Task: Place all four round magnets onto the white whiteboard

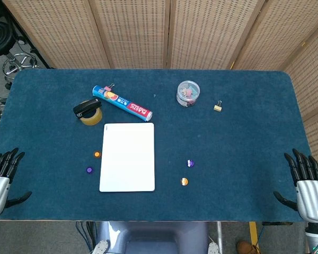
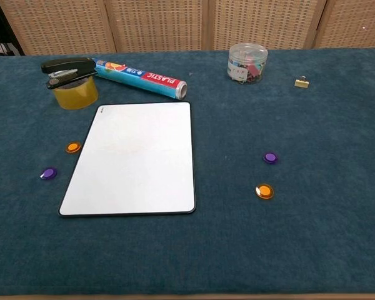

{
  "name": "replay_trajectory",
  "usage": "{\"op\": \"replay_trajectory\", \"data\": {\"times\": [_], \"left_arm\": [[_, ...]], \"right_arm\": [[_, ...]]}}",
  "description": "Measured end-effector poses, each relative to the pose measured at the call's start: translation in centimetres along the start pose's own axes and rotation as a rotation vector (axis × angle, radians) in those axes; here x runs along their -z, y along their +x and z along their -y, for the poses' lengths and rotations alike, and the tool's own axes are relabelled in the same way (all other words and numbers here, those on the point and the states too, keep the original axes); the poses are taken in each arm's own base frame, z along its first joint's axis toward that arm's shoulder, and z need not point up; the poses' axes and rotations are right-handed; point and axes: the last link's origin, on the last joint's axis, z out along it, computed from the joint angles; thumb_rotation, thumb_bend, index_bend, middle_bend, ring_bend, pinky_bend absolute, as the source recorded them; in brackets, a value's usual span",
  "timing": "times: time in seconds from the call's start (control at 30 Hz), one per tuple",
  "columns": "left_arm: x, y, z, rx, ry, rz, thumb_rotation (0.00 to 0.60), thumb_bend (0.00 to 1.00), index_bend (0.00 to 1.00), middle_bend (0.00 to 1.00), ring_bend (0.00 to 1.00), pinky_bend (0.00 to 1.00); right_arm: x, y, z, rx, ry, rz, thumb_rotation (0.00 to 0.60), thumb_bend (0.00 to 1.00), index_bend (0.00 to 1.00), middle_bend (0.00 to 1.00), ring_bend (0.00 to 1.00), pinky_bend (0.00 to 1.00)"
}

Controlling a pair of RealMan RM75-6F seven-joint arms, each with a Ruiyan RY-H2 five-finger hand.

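On the blue cloth the whiteboard (image 2: 134, 156) lies bare, long axis running away from the robot — nothing placed yet. Left of it sit an orange magnet (image 2: 73, 147) and a purple magnet (image 2: 48, 174); right of it, well apart, a second purple magnet (image 2: 270, 157) and a second orange magnet (image 2: 264, 190). Left hand (image 1: 1, 177) and right hand (image 1: 306, 185) wait at the near edge, fingers spread, holding nothing — next, I'd say, a reach and pinch.

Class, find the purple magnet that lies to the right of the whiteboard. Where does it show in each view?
Head view: purple magnet right of centre, just above the orange magnet.
Chest view: purple magnet right of centre, again above the orange magnet.
Shared landmark: the whiteboard, to its left in both.
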Motion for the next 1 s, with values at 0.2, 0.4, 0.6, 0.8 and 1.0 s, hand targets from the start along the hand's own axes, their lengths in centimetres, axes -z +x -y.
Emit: {"op": "replay_trajectory", "data": {"times": [0.2, 0.4, 0.6, 0.8, 1.0], "left_arm": [[0.0, 0.0, -0.1, 0.002, -0.003, -0.006, 0.600, 0.00, 0.00, 0.00, 0.00, 0.00], [0.0, 0.6, 0.0, 0.019, 0.001, -0.025, 0.600, 0.00, 0.00, 0.00, 0.00, 0.00], [-0.1, 0.7, 0.2, 0.024, 0.016, -0.023, 0.600, 0.00, 0.00, 0.00, 0.00, 0.00], [-0.3, 0.9, 0.3, 0.034, 0.029, -0.022, 0.600, 0.00, 0.00, 0.00, 0.00, 0.00], [-0.6, 1.0, 0.5, 0.043, 0.037, -0.031, 0.600, 0.00, 0.00, 0.00, 0.00, 0.00]], "right_arm": [[-0.3, -1.0, 0.4, 0.012, 0.028, 0.041, 0.600, 0.00, 0.01, 0.00, 0.00, 0.00], [-2.2, -2.5, 1.5, -0.010, 0.092, 0.113, 0.600, 0.00, 0.08, 0.00, 0.00, 0.00], [-6.1, -4.4, 3.7, -0.035, 0.176, 0.225, 0.600, 0.00, 0.13, 0.00, 0.00, 0.00], [-10.8, -6.4, 7.5, -0.057, 0.264, 0.313, 0.600, 0.05, 0.19, 0.00, 0.00, 0.00], [-13.5, -8.6, 10.0, -0.056, 0.291, 0.366, 0.600, 0.17, 0.19, 0.00, 0.00, 0.00]]}}
